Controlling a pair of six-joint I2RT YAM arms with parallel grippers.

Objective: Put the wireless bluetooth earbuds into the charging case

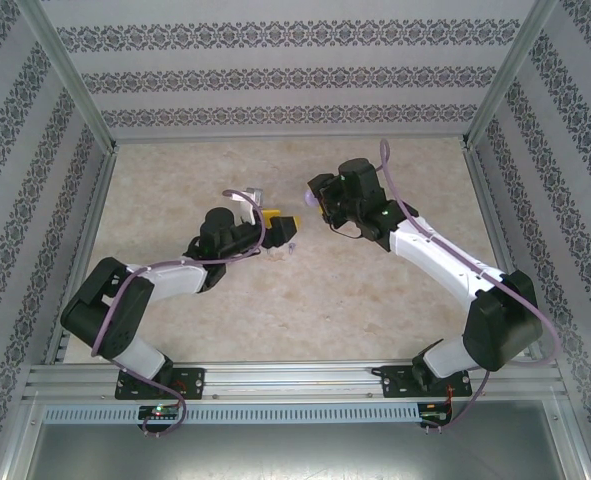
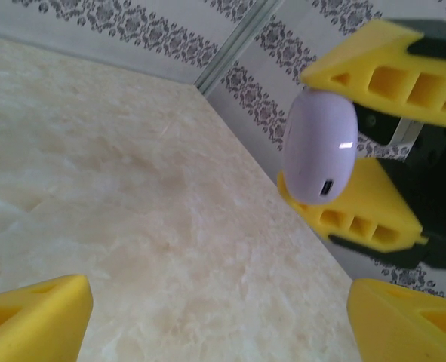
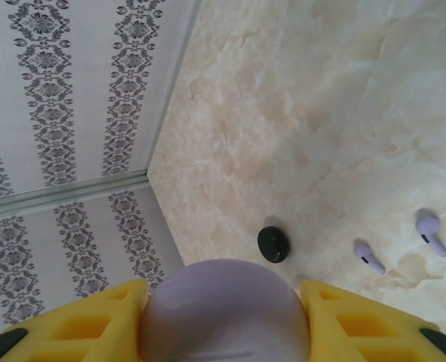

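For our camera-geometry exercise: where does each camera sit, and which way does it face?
Top external: above, behind the bases, looking down on the table; both arms show.
Left wrist: low, facing the right end effector; its own open fingers show.
Right wrist: looking down at purple earbuds; its fingers clamp a lilac case.
Shared: both wrists see that case.

Glossy plastic case (image 2: 318, 147), matt marbled table (image 2: 132, 188)

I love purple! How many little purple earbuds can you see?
2 purple earbuds, both lying on the table: one just right of the small black oval, the other farther right. More may be hidden under the arms.
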